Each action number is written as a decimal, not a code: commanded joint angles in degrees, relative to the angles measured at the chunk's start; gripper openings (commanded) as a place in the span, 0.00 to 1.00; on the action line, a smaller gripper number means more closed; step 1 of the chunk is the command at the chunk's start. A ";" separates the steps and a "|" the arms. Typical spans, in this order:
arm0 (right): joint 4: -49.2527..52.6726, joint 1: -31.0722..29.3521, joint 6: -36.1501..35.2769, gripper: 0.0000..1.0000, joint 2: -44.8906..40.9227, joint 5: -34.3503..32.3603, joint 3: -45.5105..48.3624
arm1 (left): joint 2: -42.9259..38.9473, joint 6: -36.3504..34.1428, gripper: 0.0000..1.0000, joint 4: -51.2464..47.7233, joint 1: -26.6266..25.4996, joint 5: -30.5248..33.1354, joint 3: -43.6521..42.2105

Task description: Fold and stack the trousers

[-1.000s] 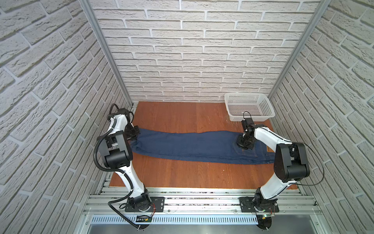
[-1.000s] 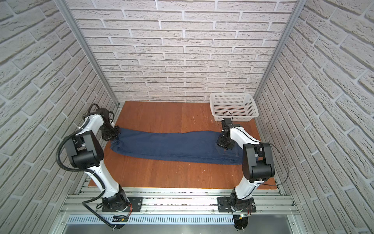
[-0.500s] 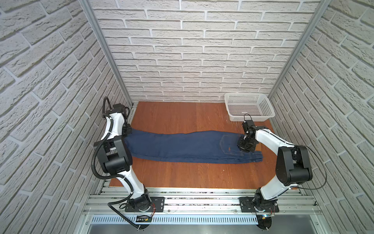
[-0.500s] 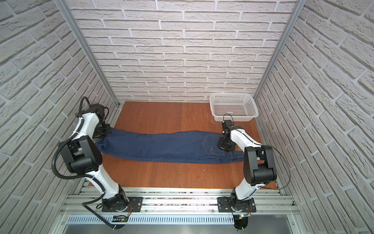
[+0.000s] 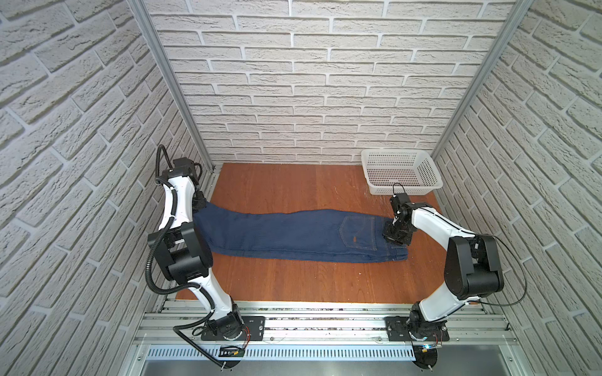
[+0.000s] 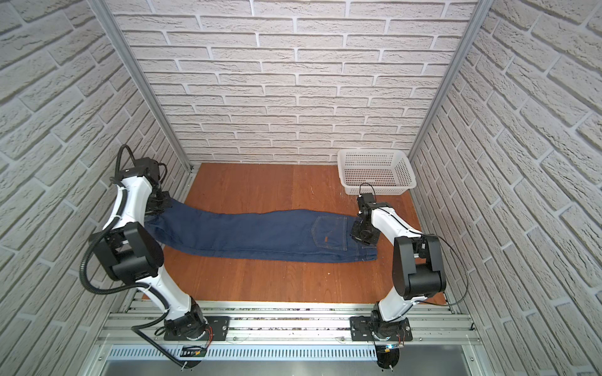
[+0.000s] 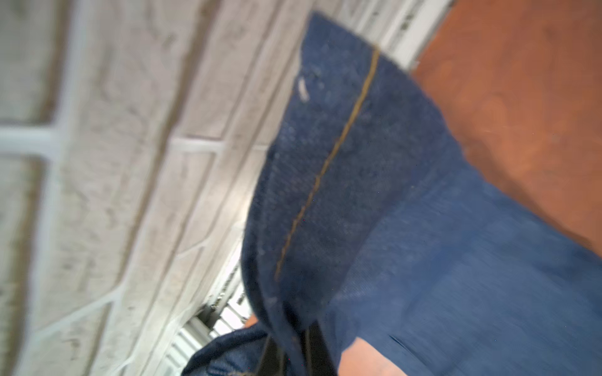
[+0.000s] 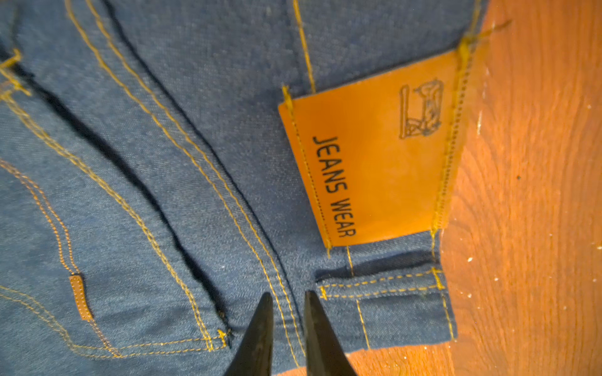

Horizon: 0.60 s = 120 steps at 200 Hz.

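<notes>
Trousers (image 5: 286, 234) have slid left and lie outside the white basket (image 5: 404, 190)

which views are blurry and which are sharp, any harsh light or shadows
Left wrist view: motion-smeared, the trousers hem and the brick wall both soft. Right wrist view: crisp, the tan patch lettering readable, the table strongly orange-lit, dark shadows in the denim creases. Both top views: sharp and evenly lit, with a bright strip along the table's front edge.
</notes>
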<state>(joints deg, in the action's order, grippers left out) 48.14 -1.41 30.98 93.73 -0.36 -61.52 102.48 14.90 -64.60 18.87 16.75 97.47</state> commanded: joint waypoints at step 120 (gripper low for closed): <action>-3.56 -0.66 -1.53 0.20 1.71 1.99 2.36 | -10.83 28.60 0.00 11.36 -35.66 -22.30 -17.18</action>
<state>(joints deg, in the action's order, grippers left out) 45.41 -1.72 30.17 95.31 1.23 -59.92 90.50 34.74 -57.89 -13.58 -5.17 80.79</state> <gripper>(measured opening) 0.204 0.087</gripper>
